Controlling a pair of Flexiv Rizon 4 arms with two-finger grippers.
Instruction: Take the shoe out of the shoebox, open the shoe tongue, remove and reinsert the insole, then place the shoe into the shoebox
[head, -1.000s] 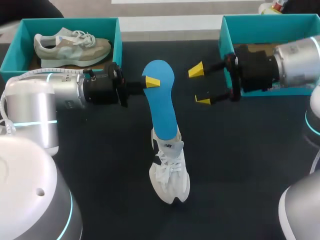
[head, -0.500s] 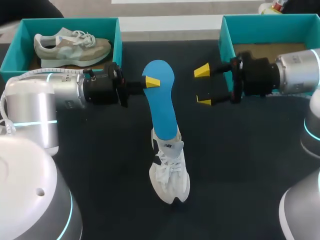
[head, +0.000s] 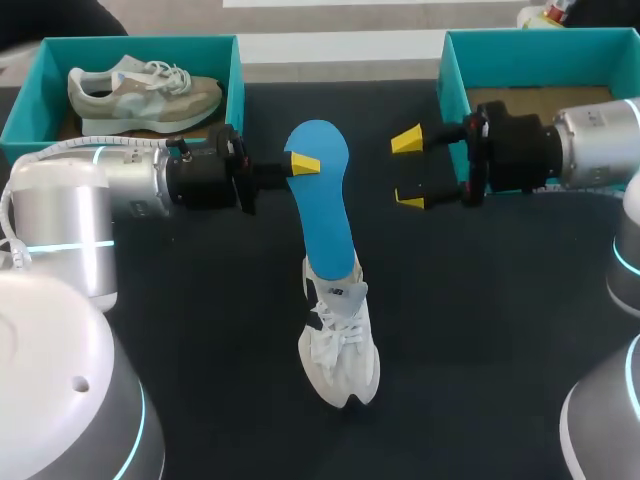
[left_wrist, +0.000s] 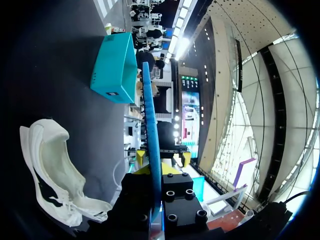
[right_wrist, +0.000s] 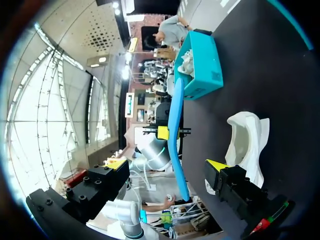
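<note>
A blue insole (head: 322, 200) is held nearly level above the table, its near end clear above a white shoe (head: 338, 340) that rests mid-table. My left gripper (head: 300, 163) is shut on the insole's far part from the left. In the left wrist view the insole (left_wrist: 151, 145) shows edge-on between my fingers, with the shoe (left_wrist: 50, 170) beside it. My right gripper (head: 407, 170) is open to the right of the insole, apart from it. In the right wrist view the insole (right_wrist: 176, 135) and shoe (right_wrist: 247, 145) lie ahead of its spread fingertips (right_wrist: 216, 165).
A teal shoebox (head: 237, 80) at the back left holds a second grey-beige shoe (head: 145, 90). Another teal shoebox (head: 455, 70) at the back right lies behind my right arm. The table is black.
My right arm has drawn back a little to the right, its gripper still open. The left arm, insole and shoe have not moved.
</note>
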